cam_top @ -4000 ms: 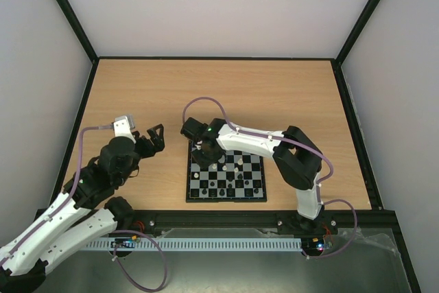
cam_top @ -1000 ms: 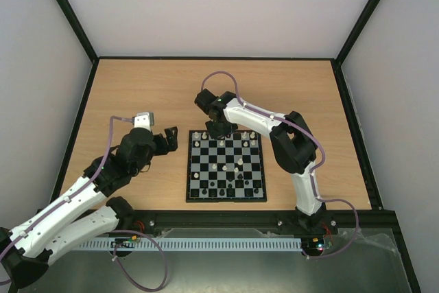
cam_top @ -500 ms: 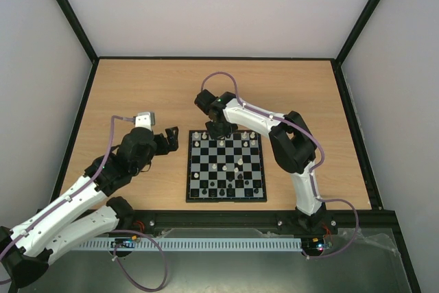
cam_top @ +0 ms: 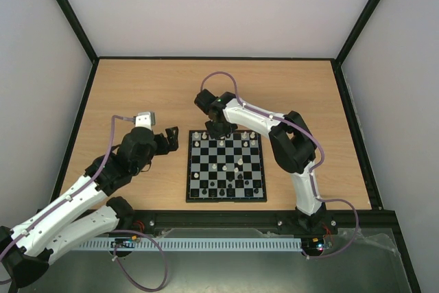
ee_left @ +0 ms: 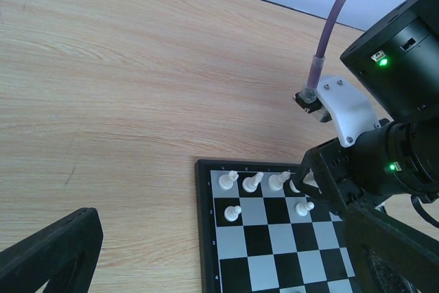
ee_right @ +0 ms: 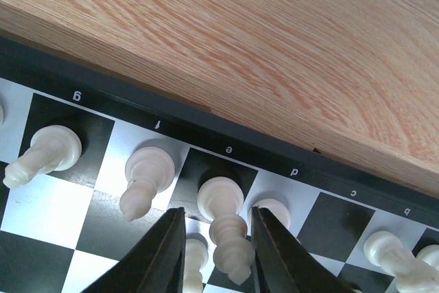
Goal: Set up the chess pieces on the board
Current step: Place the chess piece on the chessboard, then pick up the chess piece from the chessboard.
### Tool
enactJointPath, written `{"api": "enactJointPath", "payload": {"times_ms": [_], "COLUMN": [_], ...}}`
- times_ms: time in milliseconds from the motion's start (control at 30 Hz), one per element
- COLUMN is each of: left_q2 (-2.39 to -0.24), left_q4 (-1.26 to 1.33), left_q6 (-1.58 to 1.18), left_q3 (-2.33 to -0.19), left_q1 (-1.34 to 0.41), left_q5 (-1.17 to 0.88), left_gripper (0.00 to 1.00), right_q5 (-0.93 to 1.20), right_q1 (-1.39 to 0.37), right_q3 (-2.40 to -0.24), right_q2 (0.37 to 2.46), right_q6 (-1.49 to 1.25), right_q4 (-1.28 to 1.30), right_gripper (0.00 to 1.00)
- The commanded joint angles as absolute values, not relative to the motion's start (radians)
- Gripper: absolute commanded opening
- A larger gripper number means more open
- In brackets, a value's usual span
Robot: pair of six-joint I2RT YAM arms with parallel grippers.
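Chess pieces (ee_left: 233, 213) stand on the board (cam_top: 226, 200). At its far edge the right hand (ee_right: 217, 212) is spread a little around one white piece (ee_right: 226, 228). The left hand (cam_top: 167, 139) is spread wide beside the board.

The small square black-and-pale chequered chessboard (cam_top: 226, 200) lies on the light wooden table (cam_top: 137, 94), toward 6 o'clock of its centre. Tiny cream-white figures (cam_top: 236, 136) line the board's 12 o'clock edge, and tiny black figures (cam_top: 219, 191) line its 6 o'clock edge. The right gripper (cam_top: 219, 130) hangs over the 12 o'clock edge, its fingers either side of one cream-white figure (ee_right: 230, 238). The left gripper (cam_top: 168, 138) sits at the board's 9 o'clock, apart from it.
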State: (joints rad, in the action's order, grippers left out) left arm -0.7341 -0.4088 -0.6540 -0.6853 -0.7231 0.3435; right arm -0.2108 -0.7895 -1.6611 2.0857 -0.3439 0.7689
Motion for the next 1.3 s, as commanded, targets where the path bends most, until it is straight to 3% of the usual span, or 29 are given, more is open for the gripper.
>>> {"api": "enactJointPath", "payload": {"times_ms": [0, 400, 633, 900, 1000, 1267], "left_q2": [-0.737, -0.754, -0.821, -0.934, -0.972, -1.002], "left_q4": [-0.401, -0.432, -0.460, -0.507, -0.517, -0.485], "left_q6": [-0.640, -0.638, -0.599, -0.572, -0.572, -0.572], "left_q3": [-0.706, -0.755, -0.827, -0.885, -0.887, -0.865], "left_q1": [-0.716, -0.716, -0.715, -0.714, -0.715, -0.715], "left_q5": [0.349, 0.365, 0.338, 0.273, 0.243, 0.197], "left_gripper": [0.99, 0.99, 0.99, 0.99, 0.99, 0.99], "right_q5": [-0.225, -0.209, -0.223, -0.160, -0.149, -0.138], "right_q1": [-0.790, -0.790, -0.790, -0.793, -0.802, -0.835], "right_q3": [-1.671, -1.619, -1.459, -1.223, -1.159, -1.048], "right_q2": [2.057, 1.806, 1.652, 1.519, 1.477, 1.437], "right_q6": [-0.347, -0.370, -0.416, -0.505, -0.531, -0.575], "right_q4": [0.786, 0.734, 0.752, 0.736, 0.732, 0.686], "right_gripper": [0.31, 0.57, 0.74, 0.80, 0.99, 1.00]}}
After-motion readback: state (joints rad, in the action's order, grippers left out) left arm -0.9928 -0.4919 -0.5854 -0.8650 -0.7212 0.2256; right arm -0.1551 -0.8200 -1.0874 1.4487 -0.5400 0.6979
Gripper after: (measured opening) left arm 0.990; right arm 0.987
